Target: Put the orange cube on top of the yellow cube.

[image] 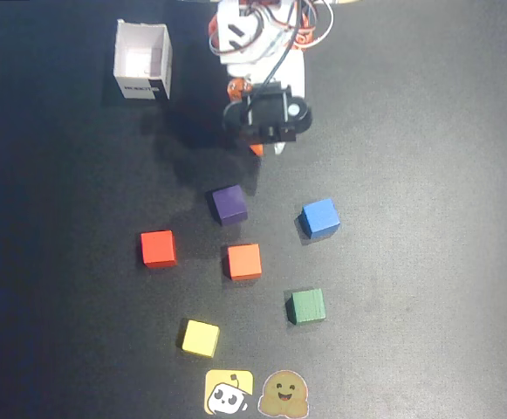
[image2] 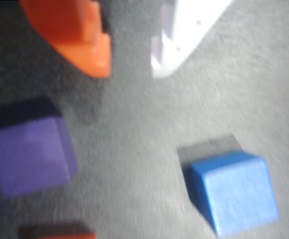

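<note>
Approach step: the fingers (image2: 129,57), nearly closed and empty, hang above the worktop's far edge; next, descend astride the orange cube (image: 244,261), mid-worktop, before lifting toward the yellow cube (image: 201,338).

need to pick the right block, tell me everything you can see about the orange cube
The orange cube is a small, matte, solid-orange block with crisp edges, apparently painted wood or foam. It sits flat on the dark table, turned slightly askew, near the middle of the cube group in the overhead view: below the purple cube, right of the red cube, above the yellow cube. Nothing touches it; the gripper is nearly closed and well clear of it.
</note>
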You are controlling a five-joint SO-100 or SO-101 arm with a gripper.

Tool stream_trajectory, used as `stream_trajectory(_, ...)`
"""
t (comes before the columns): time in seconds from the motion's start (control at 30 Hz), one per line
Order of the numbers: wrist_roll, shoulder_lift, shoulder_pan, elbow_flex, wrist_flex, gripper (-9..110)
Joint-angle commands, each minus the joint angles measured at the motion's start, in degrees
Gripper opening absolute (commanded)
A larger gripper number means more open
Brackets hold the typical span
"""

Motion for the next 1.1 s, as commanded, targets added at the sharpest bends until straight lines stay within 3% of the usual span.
stream_trajectory(0.0, 0.62, -12.04, 0.26, -8.53, -2.72, 6)
stream_trajectory(0.2, 0.88, -32.52, 1.05, -22.94, -2.64, 9)
stream_trajectory(1.07, 3.34, -71.10, 2.72, -40.43, -18.72, 18)
